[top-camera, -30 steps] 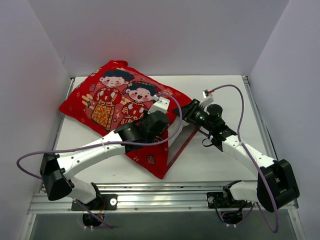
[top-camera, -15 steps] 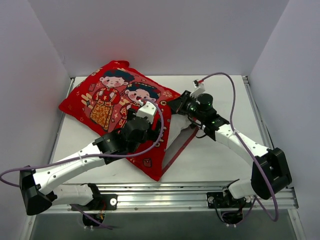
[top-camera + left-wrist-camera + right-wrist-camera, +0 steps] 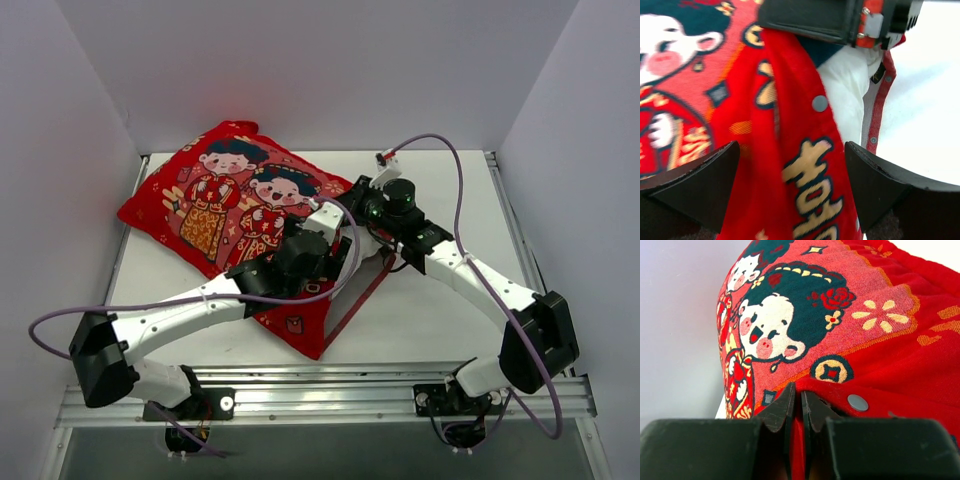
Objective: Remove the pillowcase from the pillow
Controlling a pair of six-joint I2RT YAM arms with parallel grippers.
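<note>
Over the bench [image 3: 410, 325], top view: pillowcase [image 3: 225, 200] lies left of centre, with both arms meeting at its open right edge. The left tool [image 3: 335, 232] has just let go and spread wide; the right tool [image 3: 352, 208] has just pinched shut on the hem.

Left wrist: fingers [image 3: 695, 185] stand wide astride the hem, and the pillow [image 3: 847, 95] shows white at the mouth.

Right wrist: a red fold is clamped between the jaws.

Judged: the grip has been handed over and the left is free to regrip. The pillow is mostly hidden inside.

Gold characters on the pillowcase [image 3: 228, 205], none that we can read.
In the left wrist view we see parts of large gold characters [image 3: 812, 197], outlined dark, printed on the red cloth; they are creased and cut off, so we cannot make them out.
</note>
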